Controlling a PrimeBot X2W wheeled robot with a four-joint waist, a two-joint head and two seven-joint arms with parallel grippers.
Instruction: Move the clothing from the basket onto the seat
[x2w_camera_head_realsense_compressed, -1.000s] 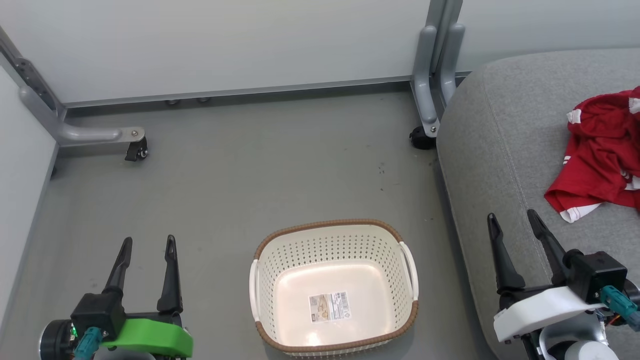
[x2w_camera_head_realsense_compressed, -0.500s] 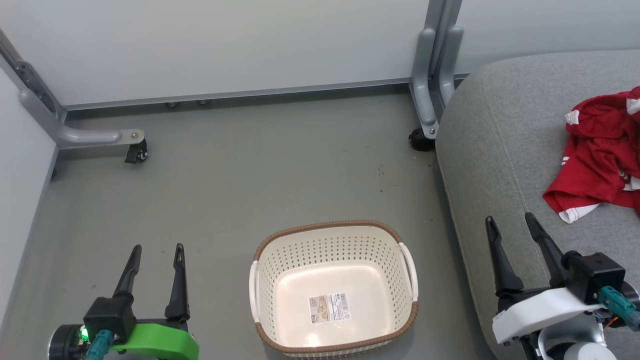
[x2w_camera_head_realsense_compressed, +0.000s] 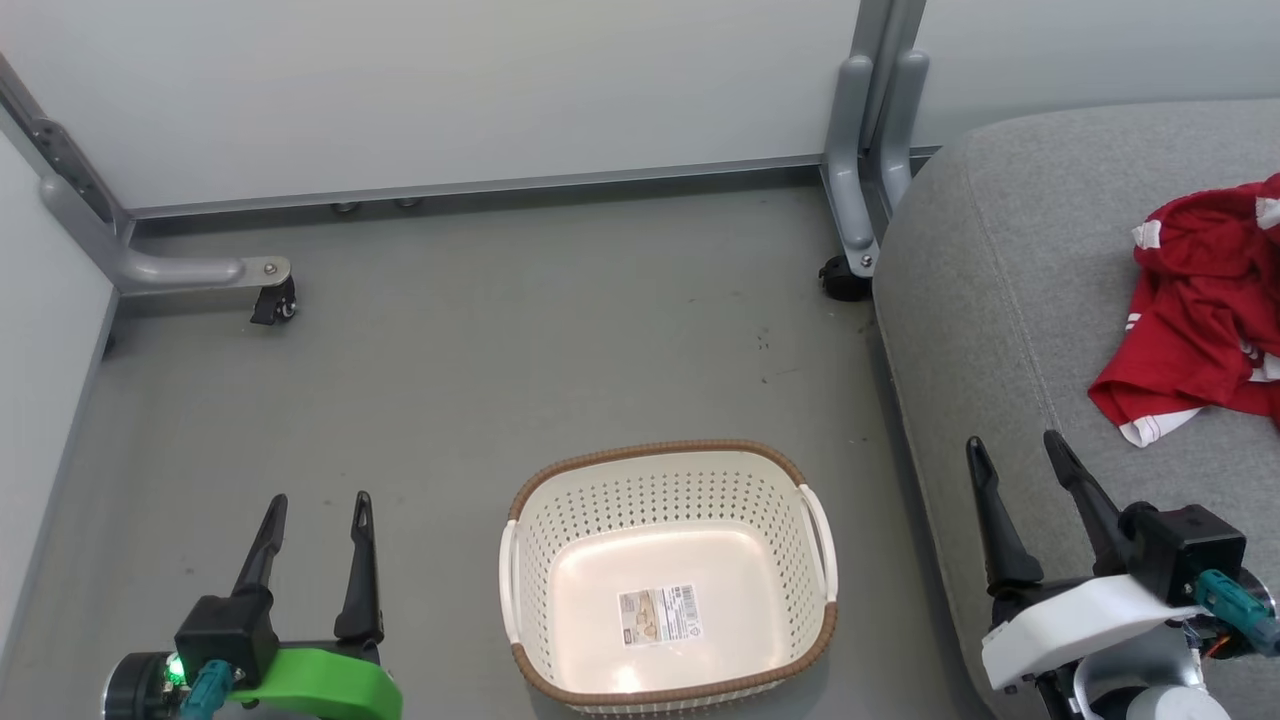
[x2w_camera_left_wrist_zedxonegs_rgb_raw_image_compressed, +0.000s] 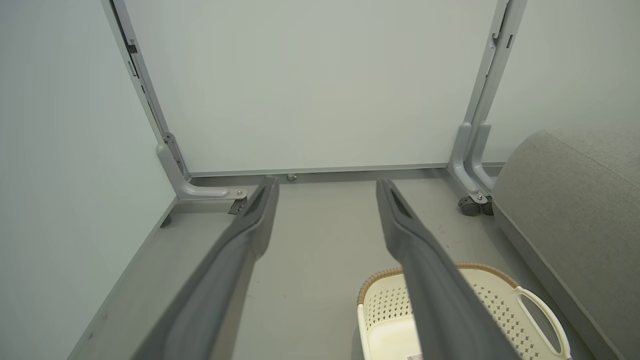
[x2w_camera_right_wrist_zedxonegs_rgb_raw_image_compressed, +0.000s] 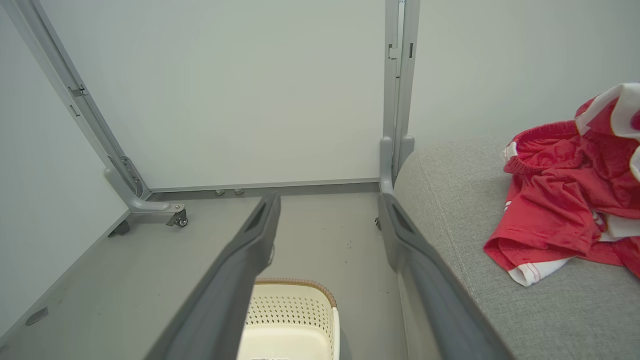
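two pairs of fingers sit nearest, both spread wide and holding nothing: the left fingers (x2w_camera_head_realsense_compressed: 357, 560) over bare floor (x2w_camera_head_realsense_compressed: 500, 350), the right fingers (x2w_camera_head_realsense_compressed: 992, 520) at the near edge of the seat (x2w_camera_head_realsense_compressed: 1000, 280). between them the basket (x2w_camera_head_realsense_compressed: 660, 446) stands empty on the floor, its label showing. farther right, the clothing (x2w_camera_head_realsense_compressed: 1200, 320) lies bunched on the seat, running past the picture's edge, so i cannot tell whether both garments are there. the job looks done. the risk now: a careless right-arm sweep could snag the loose white hem and drag it off, or knock the light basket.
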